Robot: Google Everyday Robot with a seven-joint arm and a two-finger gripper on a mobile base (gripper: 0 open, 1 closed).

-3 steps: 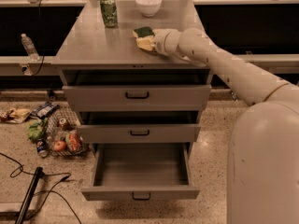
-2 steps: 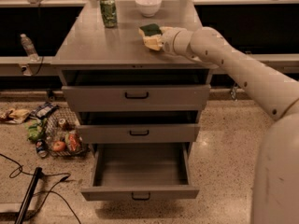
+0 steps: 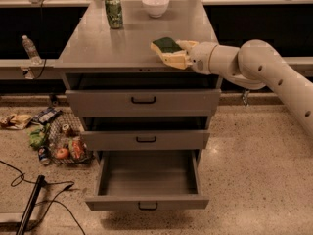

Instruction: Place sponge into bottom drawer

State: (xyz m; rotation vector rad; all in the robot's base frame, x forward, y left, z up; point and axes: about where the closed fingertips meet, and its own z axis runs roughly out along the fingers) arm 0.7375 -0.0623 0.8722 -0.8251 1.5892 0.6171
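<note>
The sponge [image 3: 166,46], yellow foam with a dark green top, is at the front right of the grey cabinet top [image 3: 107,45]. My gripper [image 3: 177,56] reaches in from the right and is shut on the sponge's right end, holding it close above the top's front edge. The bottom drawer [image 3: 146,202] is pulled fully open below and its inside is empty. It lies straight below and a little nearer than the sponge.
A green soda can [image 3: 114,12] and a white bowl [image 3: 155,5] stand at the back of the top. The top drawer [image 3: 144,102] and middle drawer [image 3: 145,139] are slightly open. A basket with litter [image 3: 61,142], a water bottle [image 3: 29,47] and a black pole [image 3: 29,207] are at the left.
My gripper has carried the sponge from the middle right of the top toward its front edge, a little to the right. The drawers have not moved.
</note>
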